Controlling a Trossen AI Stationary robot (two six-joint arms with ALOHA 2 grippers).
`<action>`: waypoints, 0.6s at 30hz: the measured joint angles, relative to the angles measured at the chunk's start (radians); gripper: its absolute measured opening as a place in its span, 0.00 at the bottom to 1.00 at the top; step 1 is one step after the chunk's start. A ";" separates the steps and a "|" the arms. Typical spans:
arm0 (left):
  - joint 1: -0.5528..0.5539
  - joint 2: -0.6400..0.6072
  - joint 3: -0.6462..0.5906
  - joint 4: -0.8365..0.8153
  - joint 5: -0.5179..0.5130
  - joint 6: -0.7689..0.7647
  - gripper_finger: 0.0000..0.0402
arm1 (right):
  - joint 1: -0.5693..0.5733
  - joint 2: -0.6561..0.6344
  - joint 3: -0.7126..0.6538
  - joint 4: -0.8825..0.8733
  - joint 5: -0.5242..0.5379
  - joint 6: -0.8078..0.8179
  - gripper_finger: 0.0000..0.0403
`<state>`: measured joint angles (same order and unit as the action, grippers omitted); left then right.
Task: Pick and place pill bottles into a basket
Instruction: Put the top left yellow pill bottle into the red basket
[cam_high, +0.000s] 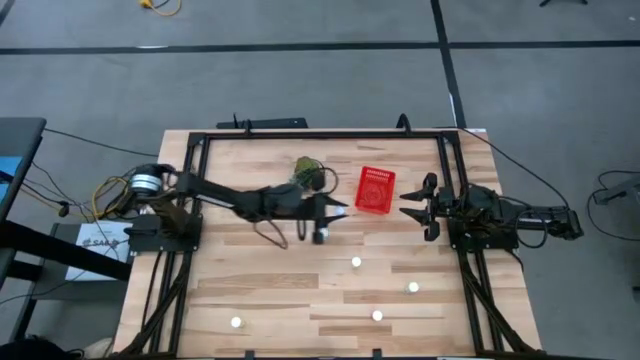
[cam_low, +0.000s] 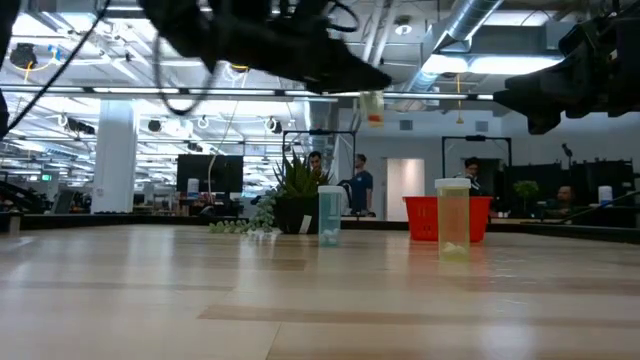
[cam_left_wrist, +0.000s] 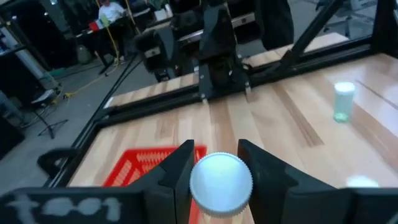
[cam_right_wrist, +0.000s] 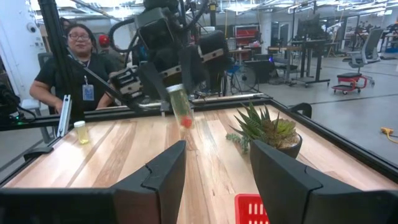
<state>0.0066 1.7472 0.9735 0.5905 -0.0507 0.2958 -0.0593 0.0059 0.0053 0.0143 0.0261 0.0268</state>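
My left gripper (cam_high: 342, 211) is shut on a pill bottle (cam_right_wrist: 180, 107), high above the table and just near-left of the red basket (cam_high: 375, 190). The bottle also shows in the low view (cam_low: 371, 107) and, cap on, in the left wrist view (cam_left_wrist: 221, 183). My right gripper (cam_high: 415, 205) is open and empty, right of the basket, whose rim shows in its wrist view (cam_right_wrist: 252, 208). Several other bottles stand upright on the table, the closest (cam_high: 320, 237) beside my left gripper and another (cam_high: 356, 262) nearer the front. My left gripper pinches the bottle at its white-capped end (cam_left_wrist: 221, 183) between its two fingers (cam_left_wrist: 180, 168). The fingers slant down from the table's left. The bottle hangs tilted below them, cap up and amber body (cam_right_wrist: 184, 118) down, lifted clear of the table.
A potted green plant (cam_high: 310, 175) stands left of the basket at the far side. More bottles stand toward the near edge (cam_high: 413, 287), (cam_high: 377, 315), (cam_high: 237, 322). A black frame (cam_high: 320, 135) rims the table. A person (cam_right_wrist: 74, 62) sits beyond the table's left end.
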 joint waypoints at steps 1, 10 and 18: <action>0.009 0.028 0.033 -0.004 0.005 0.000 0.26 | 0.000 0.000 0.000 0.000 0.000 0.000 0.43; 0.111 0.210 0.218 0.007 0.097 -0.072 0.26 | 0.000 0.000 0.000 0.000 0.000 0.000 0.43; 0.160 0.332 0.288 0.004 0.132 -0.122 0.26 | 0.000 0.000 0.000 0.000 0.000 0.000 0.43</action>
<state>0.1667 2.0793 1.2617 0.5949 0.0814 0.1734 -0.0596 0.0059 0.0053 0.0143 0.0261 0.0268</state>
